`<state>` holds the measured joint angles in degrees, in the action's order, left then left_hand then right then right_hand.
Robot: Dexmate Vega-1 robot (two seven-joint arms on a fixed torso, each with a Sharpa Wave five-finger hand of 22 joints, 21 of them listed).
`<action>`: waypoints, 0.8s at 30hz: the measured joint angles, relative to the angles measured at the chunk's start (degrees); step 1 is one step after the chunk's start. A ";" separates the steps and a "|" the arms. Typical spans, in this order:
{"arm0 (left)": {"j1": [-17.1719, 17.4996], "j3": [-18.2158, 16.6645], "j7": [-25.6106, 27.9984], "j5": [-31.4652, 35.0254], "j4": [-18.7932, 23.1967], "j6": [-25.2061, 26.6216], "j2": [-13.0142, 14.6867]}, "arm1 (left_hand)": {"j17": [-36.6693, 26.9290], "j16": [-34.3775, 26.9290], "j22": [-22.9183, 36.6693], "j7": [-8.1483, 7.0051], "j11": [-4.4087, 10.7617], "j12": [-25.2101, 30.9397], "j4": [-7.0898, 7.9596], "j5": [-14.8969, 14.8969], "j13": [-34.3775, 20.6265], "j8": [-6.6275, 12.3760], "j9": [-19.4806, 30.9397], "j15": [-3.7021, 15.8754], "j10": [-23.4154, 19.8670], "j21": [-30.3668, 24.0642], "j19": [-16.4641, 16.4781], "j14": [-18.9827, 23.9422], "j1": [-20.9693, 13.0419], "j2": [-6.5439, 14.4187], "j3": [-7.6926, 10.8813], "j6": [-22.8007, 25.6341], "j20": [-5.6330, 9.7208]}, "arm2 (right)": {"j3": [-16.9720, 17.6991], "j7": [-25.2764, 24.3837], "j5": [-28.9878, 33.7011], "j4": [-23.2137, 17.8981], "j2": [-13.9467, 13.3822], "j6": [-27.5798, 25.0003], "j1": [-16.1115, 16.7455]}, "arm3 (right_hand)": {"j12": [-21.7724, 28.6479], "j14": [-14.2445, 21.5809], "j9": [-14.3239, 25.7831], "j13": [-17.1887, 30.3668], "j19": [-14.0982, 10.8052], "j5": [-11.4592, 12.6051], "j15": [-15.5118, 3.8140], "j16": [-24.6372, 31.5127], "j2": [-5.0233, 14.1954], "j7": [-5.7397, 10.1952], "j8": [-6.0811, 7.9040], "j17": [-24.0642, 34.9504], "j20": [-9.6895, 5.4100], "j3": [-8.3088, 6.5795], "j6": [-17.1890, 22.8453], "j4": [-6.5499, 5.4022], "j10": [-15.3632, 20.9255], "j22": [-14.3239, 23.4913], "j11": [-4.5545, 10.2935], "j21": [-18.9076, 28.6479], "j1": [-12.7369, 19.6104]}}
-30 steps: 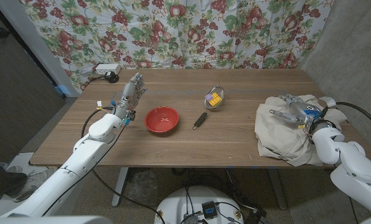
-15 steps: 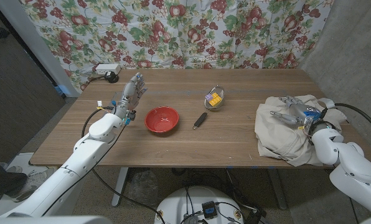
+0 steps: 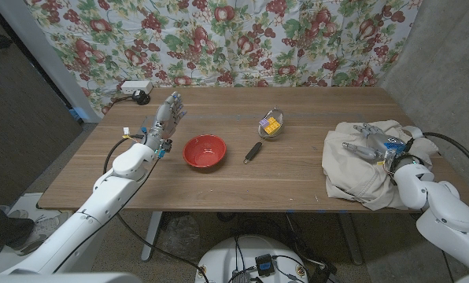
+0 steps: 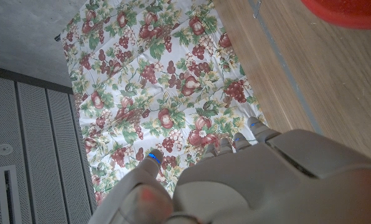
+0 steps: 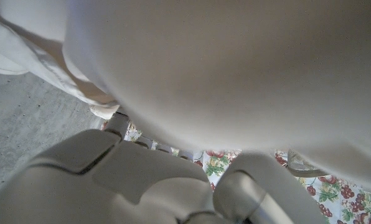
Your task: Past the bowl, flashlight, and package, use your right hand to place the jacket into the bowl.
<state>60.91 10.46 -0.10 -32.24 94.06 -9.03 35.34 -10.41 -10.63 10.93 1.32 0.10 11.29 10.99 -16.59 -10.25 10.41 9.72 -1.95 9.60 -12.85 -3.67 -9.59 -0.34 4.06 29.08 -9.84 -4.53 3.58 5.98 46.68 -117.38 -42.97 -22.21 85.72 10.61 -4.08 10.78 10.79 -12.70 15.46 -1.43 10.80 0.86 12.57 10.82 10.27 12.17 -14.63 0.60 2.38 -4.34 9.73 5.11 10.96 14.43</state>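
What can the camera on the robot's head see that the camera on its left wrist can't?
Head view: the whole wooden table, the flashlight, the package, the beige jacket with the right hand on it, and the left hand raised beside the bowl.

Left wrist view: the back of the left hand up close, and grey slatted panels.

Both: the red bowl (just its edge in the wrist view), the table's wood and the fruit-print curtain.

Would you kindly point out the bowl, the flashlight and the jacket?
bowl (image 3: 204,152), head view, red inner bottom.
flashlight (image 3: 252,152), head view, middle of black barrel.
jacket (image 3: 352,173), head view, beige cloth at its left part.
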 measured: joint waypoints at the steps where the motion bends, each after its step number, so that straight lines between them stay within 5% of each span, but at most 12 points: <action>1: 0.00 0.00 0.00 -0.01 0.00 0.00 0.00 | 0.00 0.00 0.00 0.00 0.00 0.00 0.00 0.00 0.00 0.00 0.00 0.00 0.00 0.00 0.00 0.00 0.00 0.00 0.00 0.00 0.00 | -0.06 0.00 0.00 0.03 -0.06 0.00 0.01 | 0.00 0.00 0.00 0.00 0.00 0.00 0.00 0.00 0.00 0.00 0.00 0.00 0.00 -0.02 0.00 0.02 0.00 0.00 0.00 0.00 0.00; 24: -0.13 -0.02 -0.16 -0.03 -0.44 -0.01 0.04 | 0.00 0.00 0.01 0.00 0.00 0.00 0.00 0.00 0.00 0.00 0.00 0.00 0.00 0.00 -0.31 0.00 0.00 0.00 0.00 0.00 -0.31 | -1.81 0.02 -1.06 1.20 -1.09 -1.93 -0.75 | 0.22 0.00 0.00 0.00 -0.43 0.00 0.00 0.00 0.30 0.00 0.00 -0.15 0.01 -0.09 0.00 0.38 0.00 0.03 0.00 -0.10 0.30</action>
<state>60.77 10.44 -0.27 -32.26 93.61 -9.04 35.38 -10.41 -10.63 10.94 1.32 0.10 11.29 10.99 -16.59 -10.25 10.41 9.73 -1.95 9.60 -12.85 -3.99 -9.59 -0.34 4.06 29.08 -9.84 -4.84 1.77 6.00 45.62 -116.18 -44.06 -24.14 84.97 10.83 -4.08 10.79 10.79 -13.13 15.46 -1.42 10.80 1.16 12.57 10.82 10.12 12.18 -14.71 0.60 2.76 -4.34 9.75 5.11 10.87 14.73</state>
